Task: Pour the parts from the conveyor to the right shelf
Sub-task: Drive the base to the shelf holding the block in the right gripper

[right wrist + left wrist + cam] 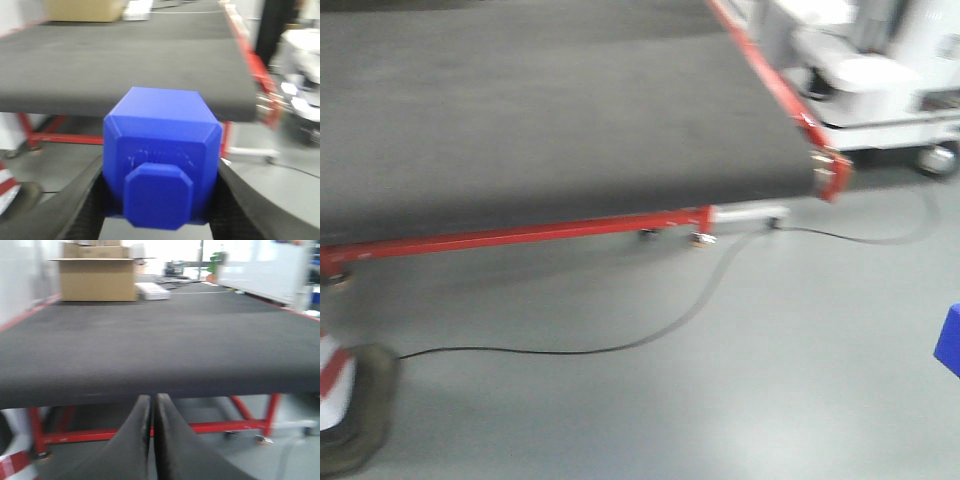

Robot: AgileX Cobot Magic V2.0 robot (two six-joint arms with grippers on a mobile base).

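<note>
The conveyor (550, 120) has a bare black belt on a red frame and fills the upper front view. My right gripper (160, 200) is shut on a blue plastic part (161, 155), a blocky piece with a raised octagonal boss, held in front of the belt's end (125, 65). A corner of the blue part (950, 340) shows at the right edge of the front view. My left gripper (151, 405) is shut and empty, just below the belt's front edge (160, 385). The right shelf is out of view.
A black cable (620, 345) snakes across the grey floor. A red-and-white striped post on a dark base (350, 400) stands at lower left. A white wheeled machine (880, 90) is right of the conveyor. A cardboard box (97, 272) sits at the belt's far end.
</note>
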